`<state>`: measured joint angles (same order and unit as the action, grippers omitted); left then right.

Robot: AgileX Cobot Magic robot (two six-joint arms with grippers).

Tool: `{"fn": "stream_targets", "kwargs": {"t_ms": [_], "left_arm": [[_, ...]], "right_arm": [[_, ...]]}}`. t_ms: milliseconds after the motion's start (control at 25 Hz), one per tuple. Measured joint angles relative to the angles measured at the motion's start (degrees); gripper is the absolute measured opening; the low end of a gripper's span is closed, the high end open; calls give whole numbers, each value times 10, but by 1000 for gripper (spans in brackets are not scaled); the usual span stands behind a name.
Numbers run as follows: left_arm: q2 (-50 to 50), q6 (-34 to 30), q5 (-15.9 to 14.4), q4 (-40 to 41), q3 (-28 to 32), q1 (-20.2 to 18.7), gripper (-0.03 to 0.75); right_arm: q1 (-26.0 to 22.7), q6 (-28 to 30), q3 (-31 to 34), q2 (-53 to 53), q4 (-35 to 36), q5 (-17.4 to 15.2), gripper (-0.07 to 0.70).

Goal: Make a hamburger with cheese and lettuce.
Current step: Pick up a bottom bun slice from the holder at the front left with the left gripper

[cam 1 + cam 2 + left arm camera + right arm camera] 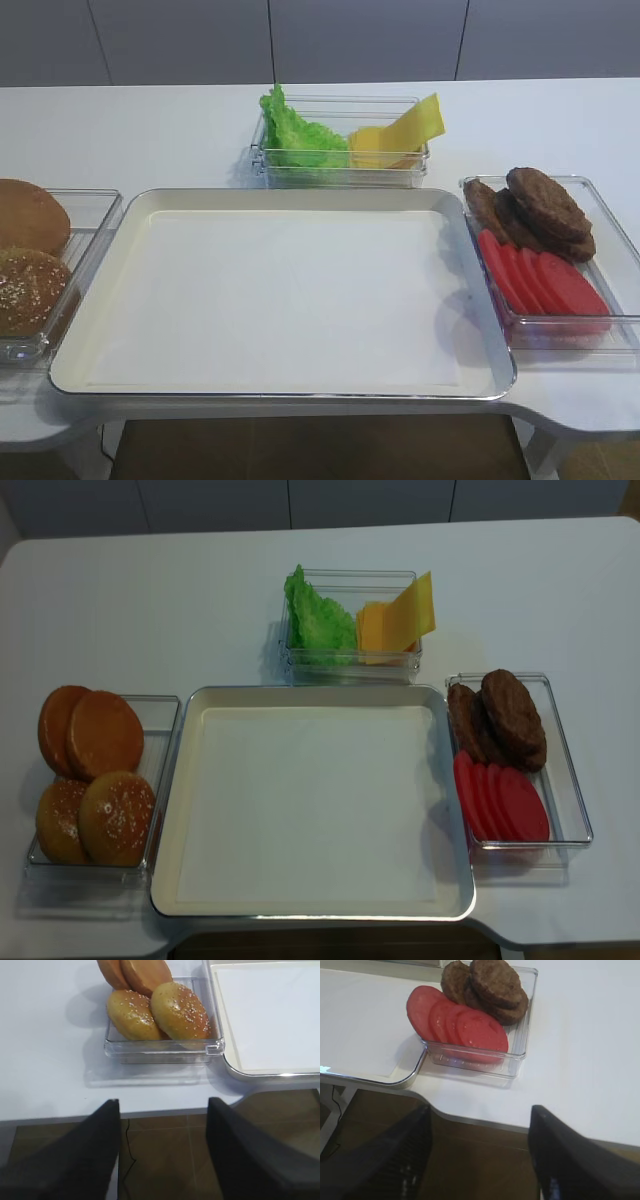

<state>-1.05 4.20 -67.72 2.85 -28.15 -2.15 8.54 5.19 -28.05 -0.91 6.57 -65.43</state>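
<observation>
Two plain golden-brown bun halves [105, 735] stand on edge at the back of the left clear bin; they also show in the left wrist view [145, 972]. Their cut faces are hidden. Green ruffled lettuce [300, 140] and yellow square cheese slices [400, 135] share a clear bin at the back centre. My left gripper [164, 1102] is open and empty, over the floor in front of the table edge, short of the bun bin. My right gripper [481, 1108] is open and empty, over the floor just past the table's front edge near the right bin. Neither gripper shows in the exterior views.
A large white tray [280, 300] lies in the middle with nothing on it. Two sesame-speckled domed buns [180, 1010] fill the front of the left bin. The right clear bin [520, 1045] holds dark meat patties [495, 985] and red tomato slices [470, 1025].
</observation>
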Motion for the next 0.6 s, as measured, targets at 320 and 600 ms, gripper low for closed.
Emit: {"fn": "stream_targets", "kwargs": {"t_ms": [320,600], "left_arm": [[0,0,0,0,0,0,407],[0,0,0,0,0,0,407]], "right_arm": [[0,0,0,0,0,0,475],[0,0,0,0,0,0,475]]}}
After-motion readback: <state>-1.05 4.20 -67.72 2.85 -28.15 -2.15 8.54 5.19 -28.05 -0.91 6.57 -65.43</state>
